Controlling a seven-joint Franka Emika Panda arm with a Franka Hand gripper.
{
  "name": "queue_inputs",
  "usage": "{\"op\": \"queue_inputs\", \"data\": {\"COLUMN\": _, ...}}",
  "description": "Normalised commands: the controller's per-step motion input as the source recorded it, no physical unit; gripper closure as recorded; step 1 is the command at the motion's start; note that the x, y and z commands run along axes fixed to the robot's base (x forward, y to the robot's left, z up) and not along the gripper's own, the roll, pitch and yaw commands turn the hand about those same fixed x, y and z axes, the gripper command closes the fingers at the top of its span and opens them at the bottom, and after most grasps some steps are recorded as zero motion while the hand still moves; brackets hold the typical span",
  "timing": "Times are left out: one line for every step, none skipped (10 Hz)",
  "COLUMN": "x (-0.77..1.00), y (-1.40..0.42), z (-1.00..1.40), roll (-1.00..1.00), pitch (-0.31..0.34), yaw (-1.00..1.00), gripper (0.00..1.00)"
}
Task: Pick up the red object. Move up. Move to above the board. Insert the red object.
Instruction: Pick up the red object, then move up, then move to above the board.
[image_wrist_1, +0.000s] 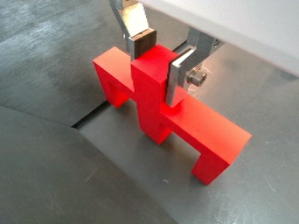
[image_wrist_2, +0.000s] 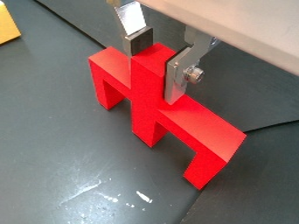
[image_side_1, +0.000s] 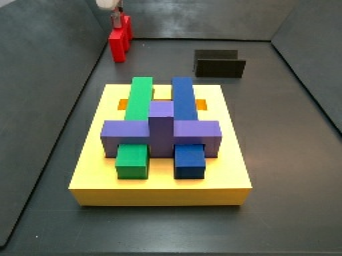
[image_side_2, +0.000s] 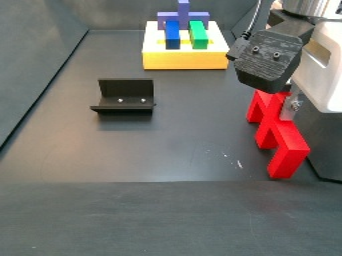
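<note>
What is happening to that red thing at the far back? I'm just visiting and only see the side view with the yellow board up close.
Observer: In both wrist views the gripper has its jaws on either side of the red object's upright post. I cannot tell whether they press on it.
Operator: Is it lifted yet?
Observer: No. In a side view its legs rest on the dark floor.
Operator: And the black box near it?
Observer: That is the fixture, an open L-shaped bracket. It stands well apart from the red object.
</note>
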Motion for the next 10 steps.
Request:
{"op": "queue_inputs", "data": {"x": 0.0, "y": 0.0, "z": 0.0, "roll": 0.0, "pitch": 0.0, "yaw": 0.0, "gripper": 1.0}}
{"op": "queue_inputs", "data": {"x": 0.0, "y": 0.0, "z": 0.0, "roll": 0.0, "pitch": 0.0, "yaw": 0.0, "gripper": 1.0}}
{"op": "queue_inputs", "data": {"x": 0.0, "y": 0.0, "z": 0.0, "roll": 0.0, "pitch": 0.0, "yaw": 0.0, "gripper": 1.0}}
{"op": "queue_inputs", "data": {"x": 0.0, "y": 0.0, "z": 0.83, "roll": 0.0, "pitch": 0.0, "yaw": 0.0, "gripper": 1.0}}
{"op": "queue_inputs", "data": {"x": -0.07, "y": 0.02, "z": 0.74, "roll": 0.0, "pitch": 0.053, "yaw": -0.03, "gripper": 1.0}}
{"op": "queue_inputs", "data": {"x": -0.09, "y": 0.03, "z": 0.54, "roll": 0.03, "pitch": 0.067, "yaw": -0.04, "gripper": 1.0}}
{"op": "queue_inputs", "data": {"x": -0.05, "y": 0.02, "z": 0.28, "roll": 0.07, "pitch": 0.053, "yaw": -0.02, "gripper": 1.0}}
{"op": "queue_inputs", "data": {"x": 0.0, "y": 0.0, "z": 1.4, "roll": 0.0, "pitch": 0.0, "yaw": 0.0, "gripper": 1.0}}
{"op": "queue_inputs", "data": {"x": 0.0, "y": 0.0, "z": 1.4, "roll": -0.02, "pitch": -0.002, "yaw": 0.0, "gripper": 1.0}}
{"op": "queue_inputs", "data": {"x": -0.07, "y": -0.02, "z": 1.4, "roll": -0.01, "pitch": 0.028, "yaw": 0.0, "gripper": 1.0}}
